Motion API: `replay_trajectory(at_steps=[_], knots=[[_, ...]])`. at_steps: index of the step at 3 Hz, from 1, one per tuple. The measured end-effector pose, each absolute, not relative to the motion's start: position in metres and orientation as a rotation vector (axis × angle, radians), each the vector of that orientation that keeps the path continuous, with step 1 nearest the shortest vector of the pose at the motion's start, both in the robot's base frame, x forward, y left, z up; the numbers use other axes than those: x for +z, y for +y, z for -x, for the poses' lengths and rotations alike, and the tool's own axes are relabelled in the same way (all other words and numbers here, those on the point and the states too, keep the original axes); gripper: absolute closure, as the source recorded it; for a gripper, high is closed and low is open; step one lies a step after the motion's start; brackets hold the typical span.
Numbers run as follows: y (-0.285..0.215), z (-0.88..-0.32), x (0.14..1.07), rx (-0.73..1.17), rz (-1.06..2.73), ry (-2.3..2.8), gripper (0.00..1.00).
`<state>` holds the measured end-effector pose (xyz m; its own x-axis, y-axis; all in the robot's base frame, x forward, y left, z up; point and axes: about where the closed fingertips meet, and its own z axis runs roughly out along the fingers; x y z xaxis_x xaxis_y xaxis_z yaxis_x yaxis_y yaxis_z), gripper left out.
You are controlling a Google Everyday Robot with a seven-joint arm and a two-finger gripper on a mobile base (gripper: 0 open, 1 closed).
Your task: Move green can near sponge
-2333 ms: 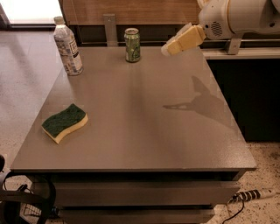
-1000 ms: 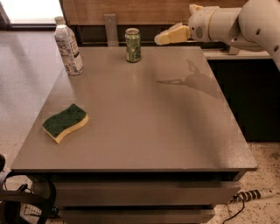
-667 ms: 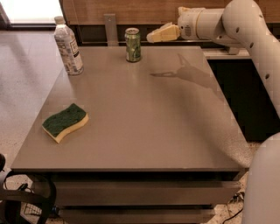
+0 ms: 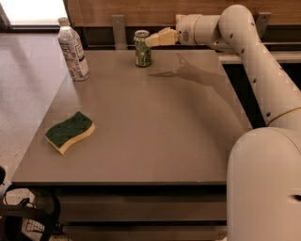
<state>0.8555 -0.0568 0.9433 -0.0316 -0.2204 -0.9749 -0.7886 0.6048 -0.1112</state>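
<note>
- My jaws, pale tan and tapering, hang above the far edge of the tabletop (image 4: 155, 132); I cannot tell whether they stand wide or narrow.
- The green can (image 4: 142, 49), a small cylinder with a silver top, stands upright right at their tips.
- The sponge (image 4: 70, 132), wavy-edged with dark green scrub over yellow foam, lies well apart from them, nearer the camera.
- A clear, white-capped plastic bottle (image 4: 73, 49) stands beyond the can from them.
- The tabletop is smooth matte grey-brown, with wood panelling (image 4: 141, 9) behind it and a speckled floor (image 4: 23, 94) beside it.
</note>
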Motion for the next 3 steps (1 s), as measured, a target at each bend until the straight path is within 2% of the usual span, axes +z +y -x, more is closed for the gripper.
replay_trajectory(at_steps=[1,3], knots=[[-0.029,-0.869,0.933,0.654,0.817,1.546,0.00],[0.004,-0.874,0.915,0.707,0.750,1.549,0.00]])
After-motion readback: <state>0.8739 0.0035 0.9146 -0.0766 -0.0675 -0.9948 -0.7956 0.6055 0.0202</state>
